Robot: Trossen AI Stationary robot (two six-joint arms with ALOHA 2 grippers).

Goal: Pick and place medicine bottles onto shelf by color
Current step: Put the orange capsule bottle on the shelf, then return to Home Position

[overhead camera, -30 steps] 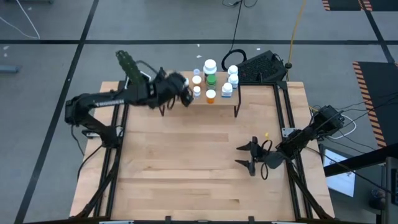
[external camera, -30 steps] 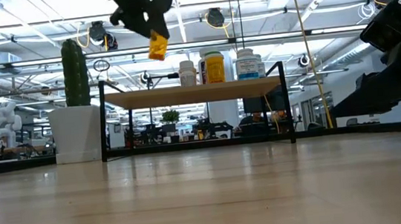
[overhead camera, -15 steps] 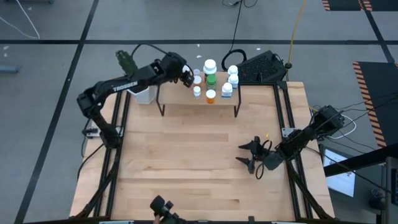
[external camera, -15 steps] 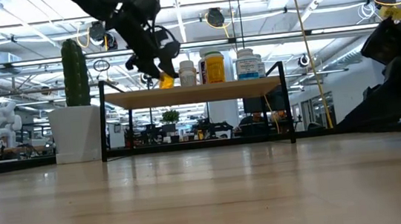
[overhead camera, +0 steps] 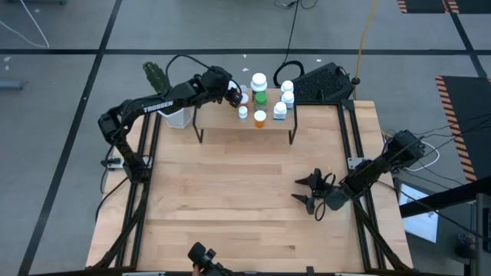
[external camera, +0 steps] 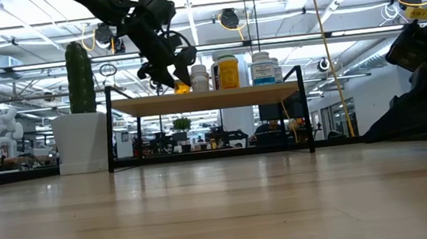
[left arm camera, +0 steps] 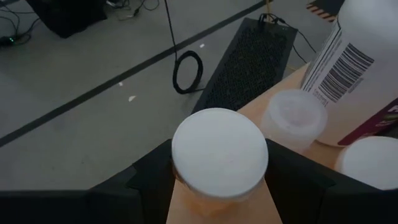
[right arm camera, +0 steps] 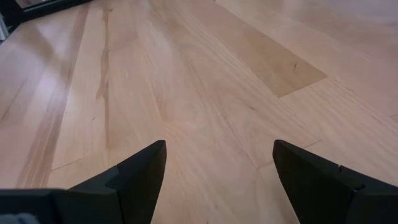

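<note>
My left gripper is over the far left part of the shelf, shut on an orange medicine bottle with a white cap. On the shelf beside it stand several more bottles: a green one, an orange one, small pale ones and blue-white ones. My right gripper is open low over the table's right side, with only bare wood between its fingers. My left gripper pinches the orange bottle between its two fingers, on the body just under the cap. The fingers slant down from the table's left. The bottle is tilted, cap toward the wrist, its lower end at the shelf top; whether it touches I cannot tell.
A white pot with a green cactus stands at the shelf's left end. A black box with a mesh top lies behind the shelf's right end. A dark object shows at the table's near edge. The wide wooden tabletop lies in front of the shelf.
My left gripper has swung from the shelf's front left toward the far edge and down, carrying the orange bottle from high above the shelf to the level of the shelf top next to the standing bottles. It has stayed shut on the bottle.
</note>
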